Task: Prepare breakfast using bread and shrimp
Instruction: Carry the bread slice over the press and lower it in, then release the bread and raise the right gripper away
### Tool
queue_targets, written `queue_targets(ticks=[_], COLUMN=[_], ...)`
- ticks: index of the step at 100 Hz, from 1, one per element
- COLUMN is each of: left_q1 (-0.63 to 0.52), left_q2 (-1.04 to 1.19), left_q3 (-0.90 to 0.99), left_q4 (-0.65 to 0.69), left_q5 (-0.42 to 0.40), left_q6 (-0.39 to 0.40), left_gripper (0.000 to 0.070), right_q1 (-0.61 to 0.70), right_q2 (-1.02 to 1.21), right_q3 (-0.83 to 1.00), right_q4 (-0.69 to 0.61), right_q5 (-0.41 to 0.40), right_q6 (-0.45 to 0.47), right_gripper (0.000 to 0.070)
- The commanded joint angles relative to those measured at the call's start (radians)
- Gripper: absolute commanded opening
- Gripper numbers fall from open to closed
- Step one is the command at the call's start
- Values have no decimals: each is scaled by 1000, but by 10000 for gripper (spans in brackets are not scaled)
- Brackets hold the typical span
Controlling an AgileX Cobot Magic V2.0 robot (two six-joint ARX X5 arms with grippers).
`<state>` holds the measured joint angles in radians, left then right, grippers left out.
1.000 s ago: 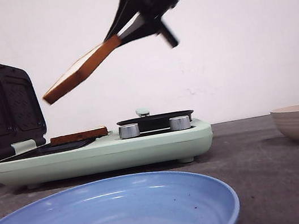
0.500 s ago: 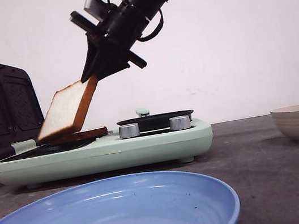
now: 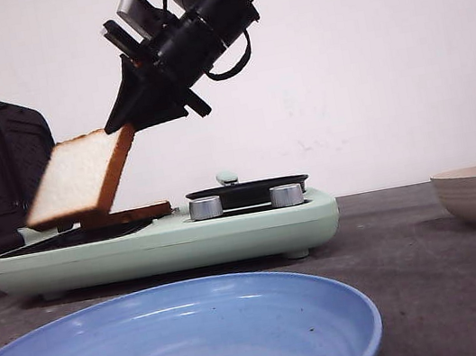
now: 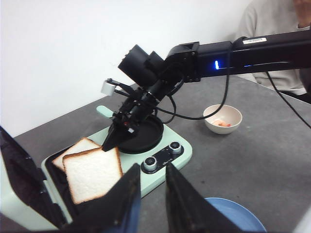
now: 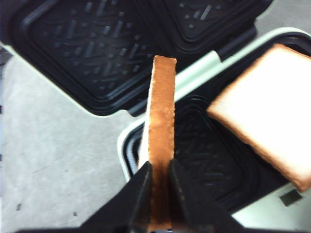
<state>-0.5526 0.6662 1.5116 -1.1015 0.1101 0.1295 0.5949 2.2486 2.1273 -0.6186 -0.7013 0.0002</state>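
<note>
Above the open sandwich maker (image 3: 162, 241), the right gripper (image 3: 124, 122) was clamped on a bread slice (image 3: 78, 177) hanging tilted over the empty plate well. The second slice (image 5: 265, 114) lay flat in the neighbouring well. The left gripper (image 4: 148, 187) stood slightly apart, empty.

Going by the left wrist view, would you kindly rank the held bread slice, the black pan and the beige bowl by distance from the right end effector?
1. Held bread slice, clamped in the right end effector.
2. Black pan, just behind it on the cooker.
3. Beige bowl, off on the table, farthest.
</note>
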Motion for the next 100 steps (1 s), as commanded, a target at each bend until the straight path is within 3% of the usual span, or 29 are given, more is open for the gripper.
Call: queue_targets(ticks=[1,47,66,71,81,85,90,100], left_q1=[-6,-6,-6,-6,-6,-6,-6,-6], left_q2=[4,5,6,6,6,6,6,6], left_q3=[16,16,16,16,16,16,16,16], left_q4=[9,9,19,18,16,16,16,16], left_q5=[-5,-6,-10,-10,-10,-10,-10,-11], left_q6=[12,11,12,12,11,11,9,8], left_gripper=[12,12,12,12,12,12,12,12], right_q1=[10,8,13,17,22,24,28,37], right_q2=[52,104,104,104,104,104,104,104], right_q3=[31,31,31,31,31,31,31,31], right_q4=[2,-11,12,29,73,94,117,159], right_q5=[-10,31,124,159,185,203,226,264], right_q6=[-14,-44,-68,-67,-63,-59,-55,-54], right_gripper=[2,2,9,96,464,575,630,632])
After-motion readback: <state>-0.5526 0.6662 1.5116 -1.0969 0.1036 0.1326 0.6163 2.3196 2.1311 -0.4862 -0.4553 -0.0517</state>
